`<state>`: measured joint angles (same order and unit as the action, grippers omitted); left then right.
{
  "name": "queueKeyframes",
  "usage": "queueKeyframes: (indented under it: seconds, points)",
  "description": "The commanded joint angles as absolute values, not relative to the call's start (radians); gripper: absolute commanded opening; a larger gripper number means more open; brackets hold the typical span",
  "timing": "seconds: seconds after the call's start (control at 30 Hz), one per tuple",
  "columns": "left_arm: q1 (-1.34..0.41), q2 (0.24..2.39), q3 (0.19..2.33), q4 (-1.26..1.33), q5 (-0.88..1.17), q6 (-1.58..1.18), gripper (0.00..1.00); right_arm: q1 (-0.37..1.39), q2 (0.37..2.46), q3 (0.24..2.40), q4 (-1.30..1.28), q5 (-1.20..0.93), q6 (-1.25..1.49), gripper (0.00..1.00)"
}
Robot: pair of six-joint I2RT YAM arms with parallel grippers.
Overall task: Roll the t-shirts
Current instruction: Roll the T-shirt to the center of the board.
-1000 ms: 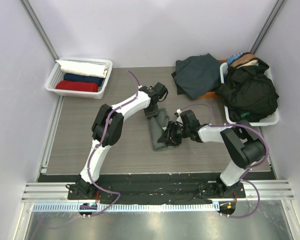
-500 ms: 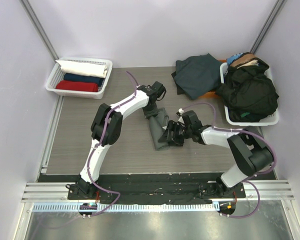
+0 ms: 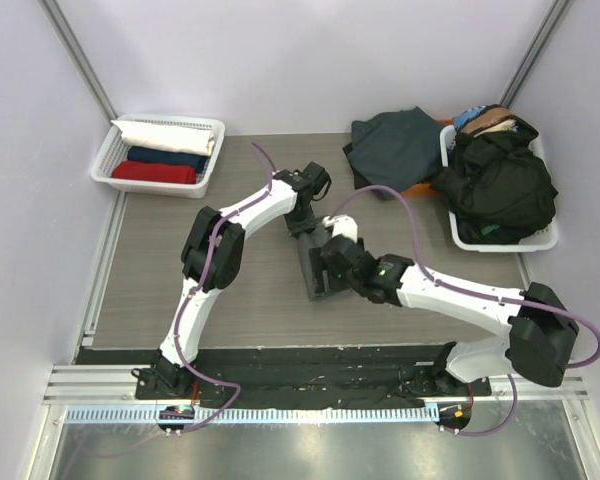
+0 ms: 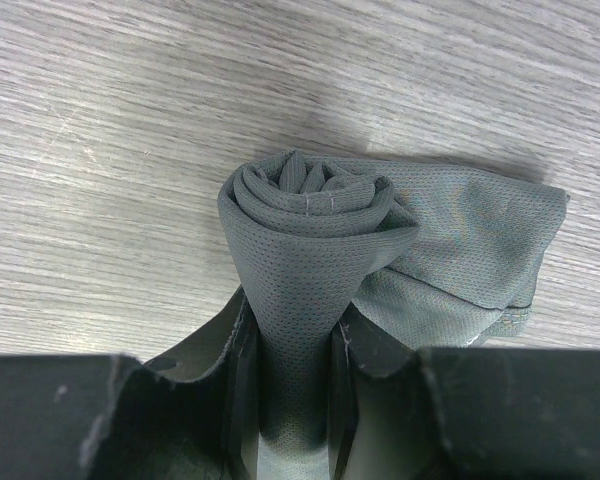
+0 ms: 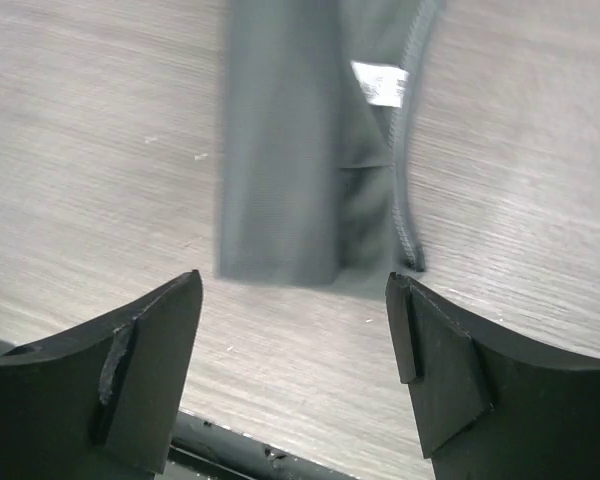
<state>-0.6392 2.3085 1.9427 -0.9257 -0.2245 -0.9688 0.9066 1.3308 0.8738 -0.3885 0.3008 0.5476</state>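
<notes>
A sage-grey t-shirt (image 3: 311, 268) lies folded into a long narrow strip in the middle of the table. Its far end is rolled into a tight coil (image 4: 305, 205). My left gripper (image 3: 302, 220) is shut on that rolled end (image 4: 290, 340), with cloth pinched between the jaws. My right gripper (image 3: 326, 280) hovers open and empty above the strip's near end (image 5: 280, 150). The small white neck label (image 5: 378, 83) shows there. The right fingers (image 5: 155, 340) stand wide apart over bare table just short of the cloth edge.
A white lattice basket (image 3: 105, 160) at the back left holds rolled white, navy and red shirts. A dark teal shirt (image 3: 395, 145) lies at the back right beside a basket (image 3: 540, 240) heaped with black clothing. A black rail (image 3: 310, 365) runs along the near edge.
My right arm has risen, and its gripper has turned and opened wider above the near end. The left gripper still holds the rolled end.
</notes>
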Motion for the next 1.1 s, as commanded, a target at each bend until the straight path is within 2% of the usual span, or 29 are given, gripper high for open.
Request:
queueKeyframes:
  seconds: [0.0, 0.2, 0.3, 0.53, 0.77, 1.07]
  points:
    - [-0.624, 2.347, 1.940, -0.966, -0.241, -0.968, 0.24, 1.078, 1.389, 0.965, -0.465, 0.731, 0.457, 0.82]
    - [-0.623, 2.350, 1.945, -0.974, -0.236, -0.968, 0.24, 1.268, 1.587, 1.080, -0.564, 1.065, 0.436, 0.82]
    - [-0.621, 2.352, 1.950, -0.982, -0.238, -0.968, 0.24, 1.313, 1.684, 1.109, -0.569, 1.133, 0.390, 0.82]
    - [-0.611, 2.362, 1.960, -0.999, -0.222, -0.962, 0.24, 1.325, 1.942, 1.253, -0.568, 1.233, 0.235, 0.83]
    - [-0.609, 2.373, 1.991, -1.029, -0.193, -0.953, 0.24, 1.325, 2.117, 1.370, -0.545, 1.201, 0.152, 0.83]
    - [-0.594, 2.379, 2.010, -1.088, -0.187, -0.936, 0.25, 1.319, 2.158, 1.370, -0.448, 1.238, 0.078, 0.84]
